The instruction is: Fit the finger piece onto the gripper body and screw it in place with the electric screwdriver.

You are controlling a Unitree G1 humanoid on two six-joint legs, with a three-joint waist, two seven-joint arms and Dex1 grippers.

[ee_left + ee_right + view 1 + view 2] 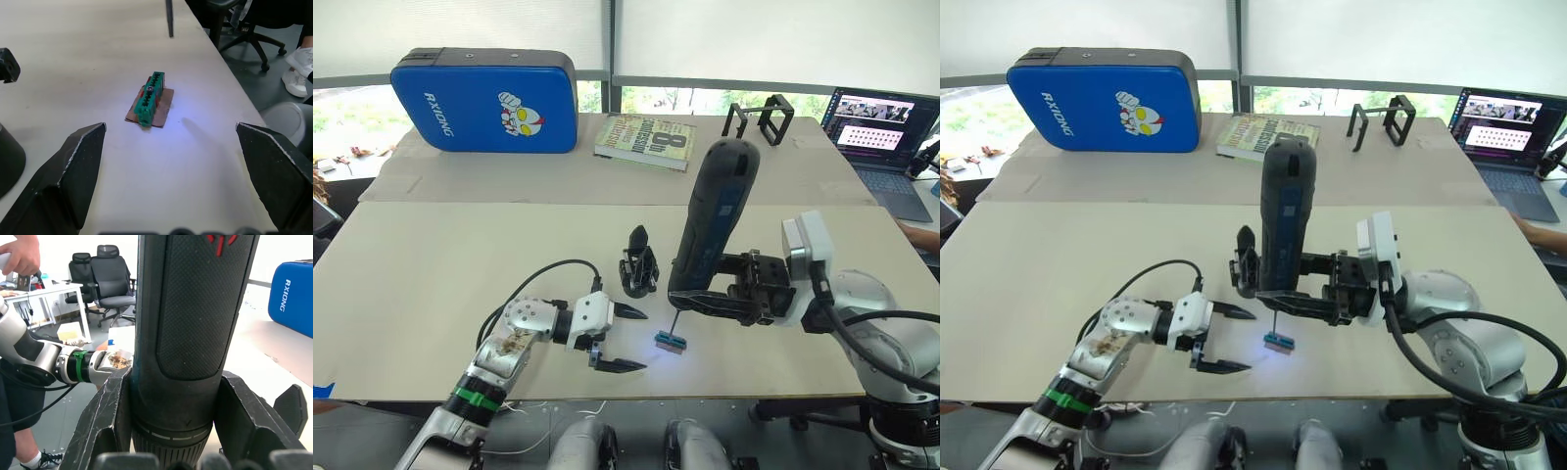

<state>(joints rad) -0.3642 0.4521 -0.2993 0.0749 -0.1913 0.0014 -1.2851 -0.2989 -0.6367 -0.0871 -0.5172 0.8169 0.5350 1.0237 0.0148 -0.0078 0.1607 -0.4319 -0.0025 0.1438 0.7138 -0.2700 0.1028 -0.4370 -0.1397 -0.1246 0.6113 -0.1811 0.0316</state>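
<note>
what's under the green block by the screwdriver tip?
The green block lies on a thin brown card on the table, lit by the electric screwdriver. The bit hangs just beyond it. What the block covers can't be seen.

In the right eye view we lose the right edge of the gripper body (pixel 1245 266) behind the electric screwdriver (pixel 1285 220) — the rest shows — while the right wrist view cuts off the screwdriver's top and bit, and the blue case (pixel 886 137) runs off the frame's edge.
</note>
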